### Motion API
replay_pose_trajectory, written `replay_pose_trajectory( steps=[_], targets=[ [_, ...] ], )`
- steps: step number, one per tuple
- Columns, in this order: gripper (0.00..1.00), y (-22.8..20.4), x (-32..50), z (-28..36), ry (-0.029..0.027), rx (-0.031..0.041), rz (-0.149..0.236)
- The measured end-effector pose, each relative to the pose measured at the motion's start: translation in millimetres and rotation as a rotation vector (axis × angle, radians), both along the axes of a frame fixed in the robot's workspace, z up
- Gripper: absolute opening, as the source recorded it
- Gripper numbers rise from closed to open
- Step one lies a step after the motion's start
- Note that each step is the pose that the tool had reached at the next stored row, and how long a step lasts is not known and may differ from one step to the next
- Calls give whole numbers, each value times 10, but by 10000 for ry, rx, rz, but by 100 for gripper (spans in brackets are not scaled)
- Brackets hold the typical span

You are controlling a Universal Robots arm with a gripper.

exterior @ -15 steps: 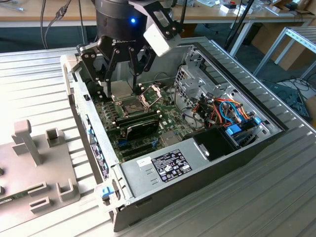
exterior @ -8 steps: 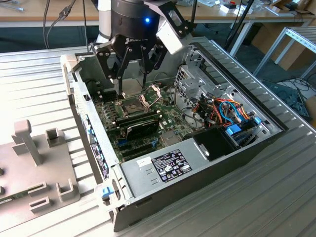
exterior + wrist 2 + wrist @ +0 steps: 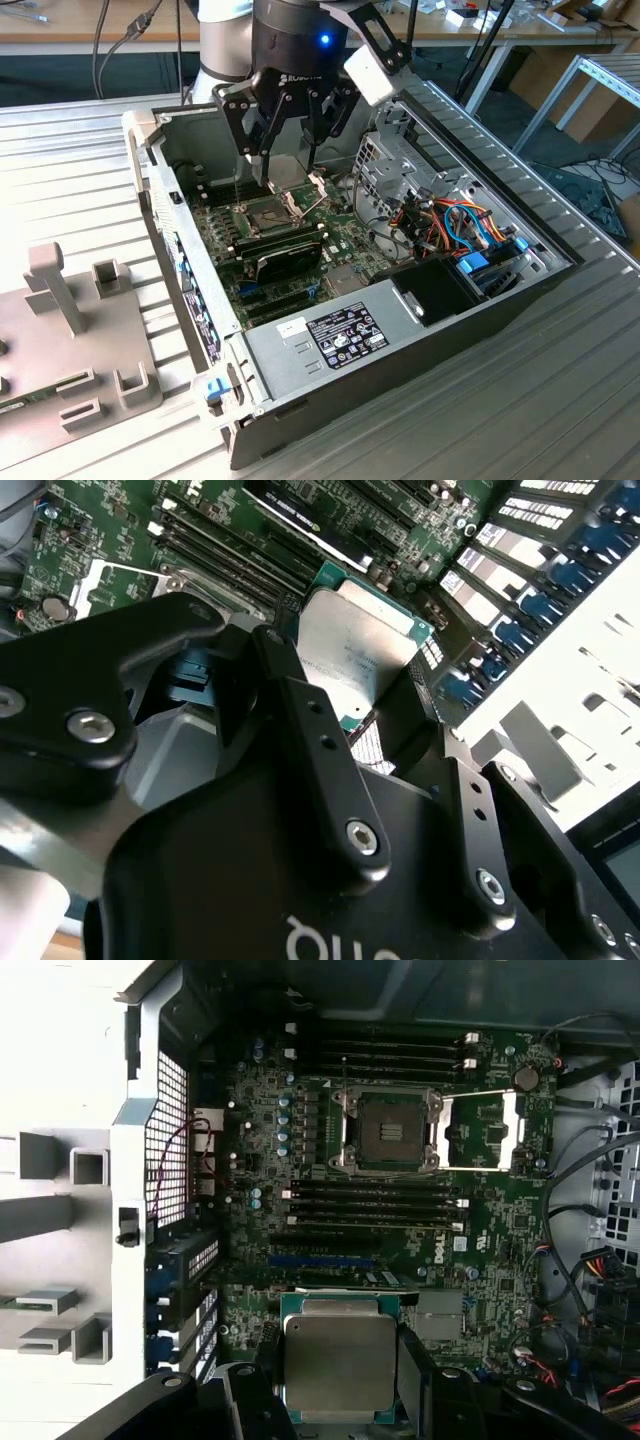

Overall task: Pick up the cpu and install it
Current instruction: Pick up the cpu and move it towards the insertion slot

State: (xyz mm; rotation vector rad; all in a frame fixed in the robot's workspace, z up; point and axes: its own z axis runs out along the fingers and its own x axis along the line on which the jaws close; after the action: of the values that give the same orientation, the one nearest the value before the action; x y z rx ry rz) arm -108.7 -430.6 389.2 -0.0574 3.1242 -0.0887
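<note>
- Cpu (image 3: 340, 1360) held flat, silver top up, in both wrist views.
- Up above the board (image 3: 335, 235), not touching it, not yet in the socket (image 3: 390, 1132).
- Black gripper (image 3: 288, 160) at the upper middle of the exterior view, hanging down into the case (image 3: 400, 370).
- Jaws closed on the cpu, with black fingers (image 3: 300, 720) pressing on two sides of it.
- Step in hand, by the look of it: carrying. Pick-up done, putting-in not done.
- Socket open and bare, with its metal frame (image 3: 480, 1130) flipped off to one side and out of the way.
- Likely needed for this step: cpu kept level, its corners lined up square with the socket, a soft and straight way down, no bump on the frame.
- Tight spot in there, with slots, wires (image 3: 450, 225) and metal walls all close by.
- Under the case, a pale ribbed metal table (image 3: 560, 400).
- Grey holder (image 3: 60, 290) on that table, at the lower left of the exterior view.
- Behind it all, along the top edge of the exterior view, a wooden desk (image 3: 100, 25) and hanging cables.
</note>
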Motion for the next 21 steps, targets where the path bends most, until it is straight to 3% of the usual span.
replay_pose_trajectory(
  steps=[15, 21],
  targets=[
    [55, 1, 14, -1, -1, 1, 3],
    [55, 1, 154, -2, 0, 0, -1]
  ],
)
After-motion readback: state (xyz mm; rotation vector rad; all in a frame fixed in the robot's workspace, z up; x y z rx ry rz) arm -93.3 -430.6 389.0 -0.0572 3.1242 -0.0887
